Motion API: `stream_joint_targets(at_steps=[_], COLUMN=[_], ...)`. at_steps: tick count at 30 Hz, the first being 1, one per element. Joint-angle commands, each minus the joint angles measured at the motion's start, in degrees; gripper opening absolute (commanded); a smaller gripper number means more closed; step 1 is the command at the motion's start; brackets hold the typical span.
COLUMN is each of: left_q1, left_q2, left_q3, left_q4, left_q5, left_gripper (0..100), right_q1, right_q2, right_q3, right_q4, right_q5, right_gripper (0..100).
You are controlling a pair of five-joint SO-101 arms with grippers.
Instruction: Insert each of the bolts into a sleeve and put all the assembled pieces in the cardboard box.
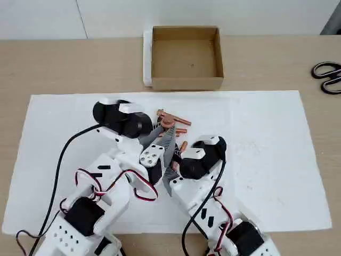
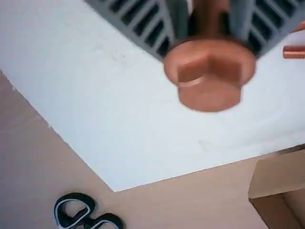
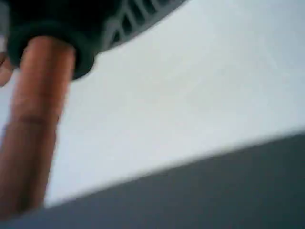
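Note:
My left gripper [image 1: 163, 126] is shut on a copper bolt [image 2: 209, 71]; its hexagonal flanged head sticks out between the grey ribbed fingers [image 2: 138, 19], above the white mat. My right gripper [image 1: 176, 154], close beside it, is shut on a black sleeve [image 3: 33, 129] with a bolt's copper shank at its mouth. The two grippers meet near the mat's middle. A few loose copper pieces [image 1: 178, 125] lie just beyond them. The open cardboard box [image 1: 186, 80] stands past the mat's far edge with nothing in it.
A white mat [image 1: 256, 154] covers the wooden table. Black scissors [image 1: 327, 77] lie on the bare wood at the far right, and scissors [image 2: 86, 217] also appear in the left wrist view. A white slab [image 1: 147, 58] leans against the box's left wall.

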Motion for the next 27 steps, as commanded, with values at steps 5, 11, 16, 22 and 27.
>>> stream_joint_targets(at_steps=[5,11,16,22,27], left_q1=[1.7,1.8,1.8,2.2,2.7], left_q2=[-0.4,-0.6,-0.4,-0.4,-0.4], left_q3=[-0.7,-0.6,-0.8,-0.6,-0.5], left_q4=[3.7,3.8,5.4,6.9,7.7], left_q5=[-1.1,-1.1,-1.1,-1.1,-1.1], left_gripper=[1,1,1,1,1], right_q1=[0.0,0.0,0.0,0.0,0.0], right_q2=[-0.5,-0.5,-0.5,-0.5,-0.5], right_q3=[-0.5,-0.5,-0.5,-0.5,-0.5], right_q4=[-1.5,-1.5,-1.5,-1.5,-1.5], right_q5=[-0.4,-0.4,-0.4,-0.4,-0.4], right_gripper=[0.4,0.4,0.4,0.4,0.4])
